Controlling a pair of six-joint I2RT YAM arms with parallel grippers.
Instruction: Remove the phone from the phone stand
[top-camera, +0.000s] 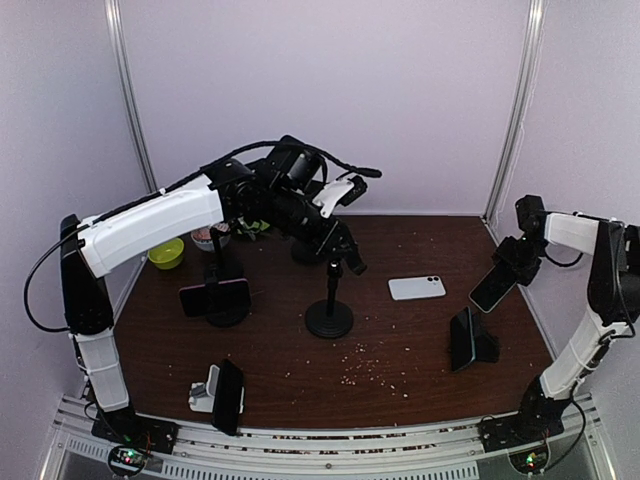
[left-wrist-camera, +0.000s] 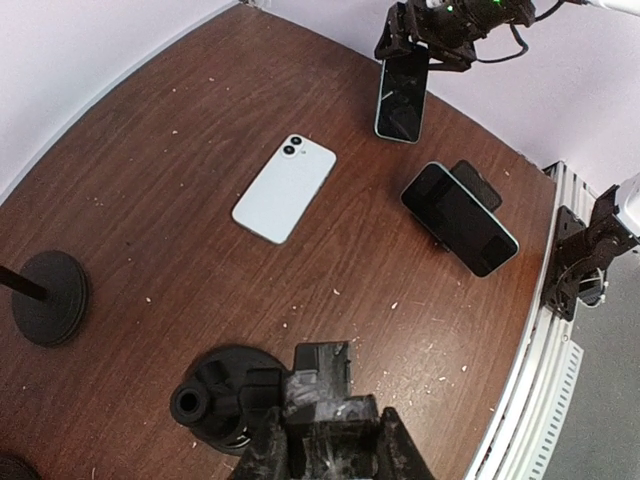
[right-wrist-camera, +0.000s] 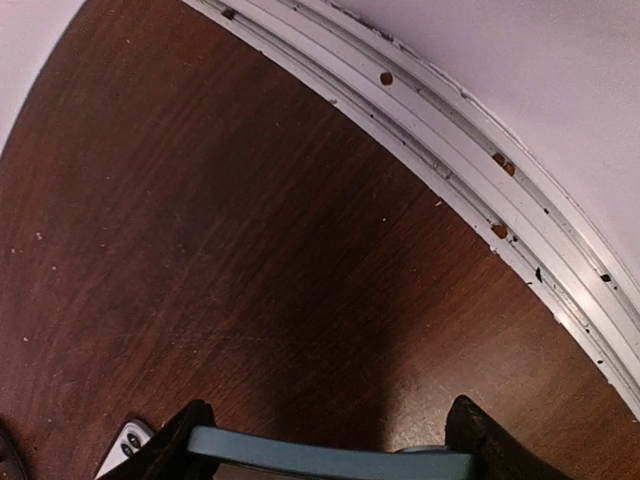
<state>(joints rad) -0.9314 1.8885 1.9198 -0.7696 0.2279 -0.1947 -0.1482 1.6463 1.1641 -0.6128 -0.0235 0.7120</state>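
A black phone stand with a round base stands mid-table, its pole rising to a clamp head. My left gripper is shut on that clamp head, which sits between its fingers; the stand's base shows below it. The clamp holds no phone. At the right, my right gripper is shut on the phone, dark-screened with a blue edge, which hangs above the table. In the left wrist view the phone dangles from the right gripper.
A white phone lies flat between the stand and the right arm. Other phones rest on stands at the right, left and front. A green bowl sits far left. White rails edge the table.
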